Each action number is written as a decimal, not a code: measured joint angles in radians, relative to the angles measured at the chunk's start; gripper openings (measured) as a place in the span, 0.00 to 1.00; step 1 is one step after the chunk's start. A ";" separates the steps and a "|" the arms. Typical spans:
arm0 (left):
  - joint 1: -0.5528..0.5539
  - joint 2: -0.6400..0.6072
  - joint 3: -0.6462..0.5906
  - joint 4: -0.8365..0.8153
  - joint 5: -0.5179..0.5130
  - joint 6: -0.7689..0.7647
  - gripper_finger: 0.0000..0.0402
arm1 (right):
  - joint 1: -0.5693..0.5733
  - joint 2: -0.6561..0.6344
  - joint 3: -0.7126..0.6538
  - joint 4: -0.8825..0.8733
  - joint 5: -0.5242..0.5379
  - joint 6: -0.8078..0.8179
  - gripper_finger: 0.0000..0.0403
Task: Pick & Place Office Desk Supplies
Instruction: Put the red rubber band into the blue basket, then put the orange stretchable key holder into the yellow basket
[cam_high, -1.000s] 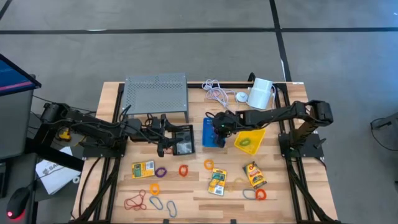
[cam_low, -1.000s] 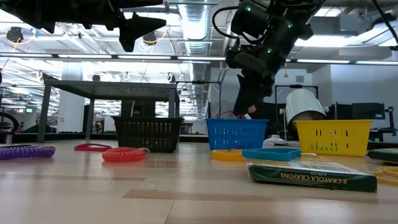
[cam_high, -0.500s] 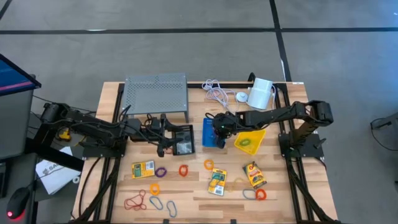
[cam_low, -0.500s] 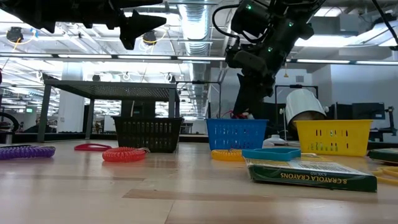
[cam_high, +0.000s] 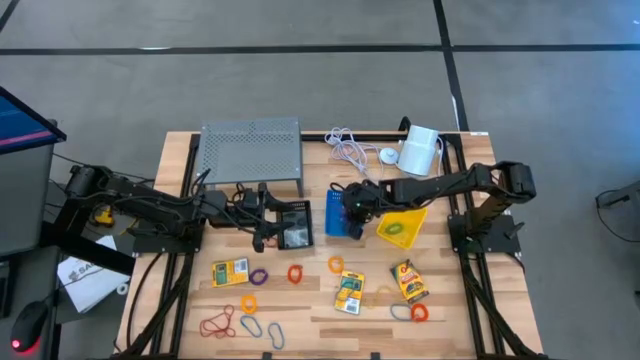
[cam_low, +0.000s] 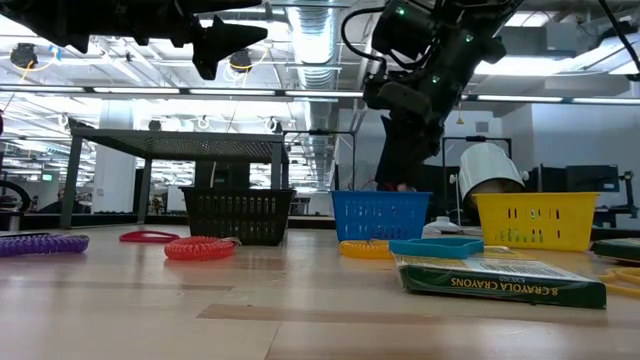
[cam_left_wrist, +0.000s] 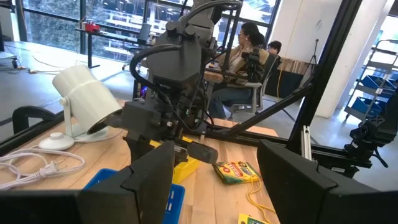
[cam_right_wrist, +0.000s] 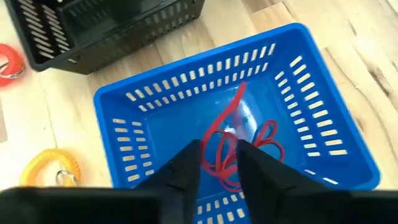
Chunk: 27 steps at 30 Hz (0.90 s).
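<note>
Right end effector (cam_right_wrist: 217, 165) lower in blue bin (cam_right_wrist: 323, 134), releasing red loop (cam_right_wrist: 227, 146)

From overhead we look straight down on the table (cam_high: 180, 300); low view sits level at tabletop, facing the room. Right wrist looks close down into the blue bin (cam_right_wrist: 236, 124), also seen overhead (cam_high: 342, 222) and low (cam_low: 380, 214).

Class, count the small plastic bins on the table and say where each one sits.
3. The black bin is below the left gripper, the blue bin is under the right gripper, and the yellow bin stands furthest right.
</note>
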 joint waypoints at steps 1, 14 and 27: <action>0.000 0.000 0.000 0.000 0.000 0.000 0.56 | 0.000 0.000 0.000 0.000 0.000 0.001 0.32; 0.000 0.000 0.000 0.000 0.001 -0.002 0.56 | -0.009 -0.001 0.031 -0.074 -0.004 0.016 0.53; 0.000 0.000 0.000 -0.002 0.002 0.000 0.56 | 0.104 -0.003 0.208 -0.230 -0.051 0.019 0.42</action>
